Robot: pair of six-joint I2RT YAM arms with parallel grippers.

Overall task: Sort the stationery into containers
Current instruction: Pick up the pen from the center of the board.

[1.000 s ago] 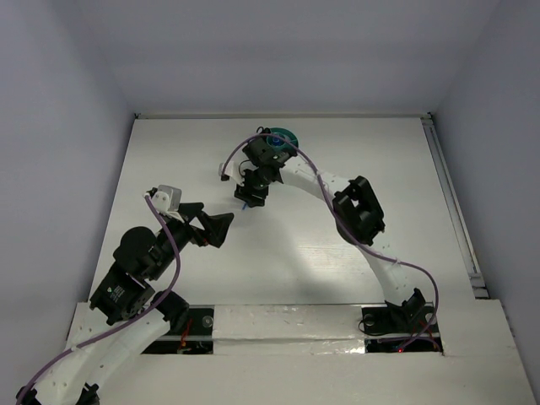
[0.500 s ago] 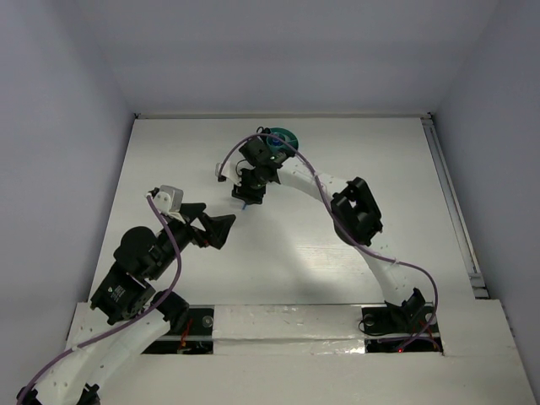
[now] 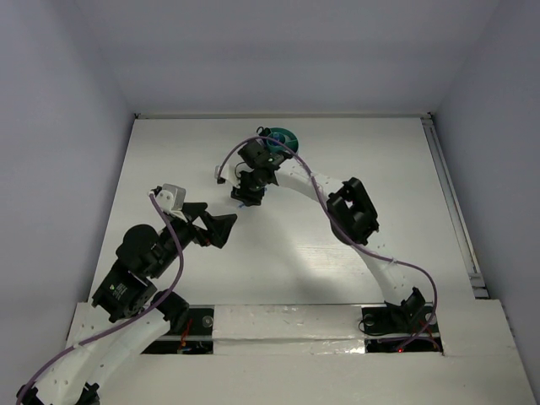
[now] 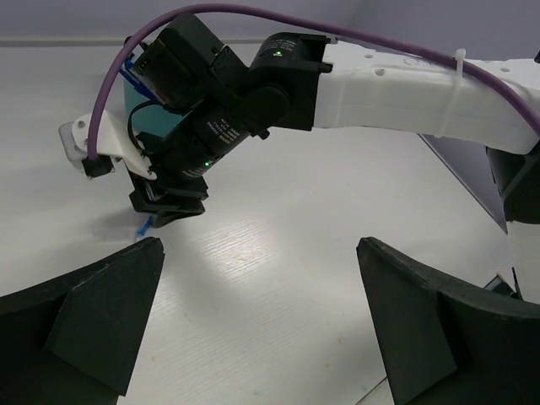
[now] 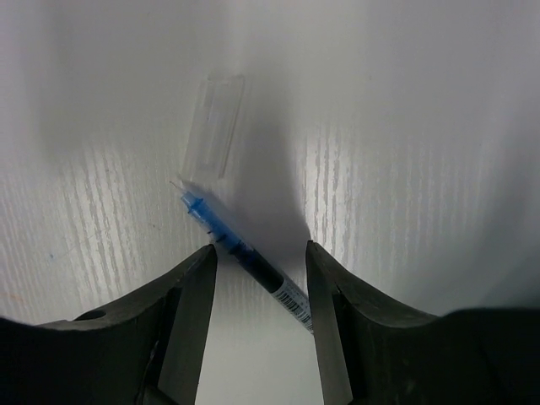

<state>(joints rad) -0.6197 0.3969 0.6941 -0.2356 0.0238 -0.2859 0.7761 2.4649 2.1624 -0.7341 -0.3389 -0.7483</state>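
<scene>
While right tool [image 5: 258,253] straddles pen [image 5: 229,241], tail seemingly hidden

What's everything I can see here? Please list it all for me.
pen: one, blue, lying on the table between the right gripper's fingers
cap: one, clear, on the table just past the pen's tip
cup: one, teal, far middle of the table; a blue item and black scissors handles visible in it
table: one, white
cables: purple, running along both arms
arms: two, white and black, bases at the near edge
left gripper: black, open, hovering left of centre
right gripper: black, open, astride the pen
</scene>
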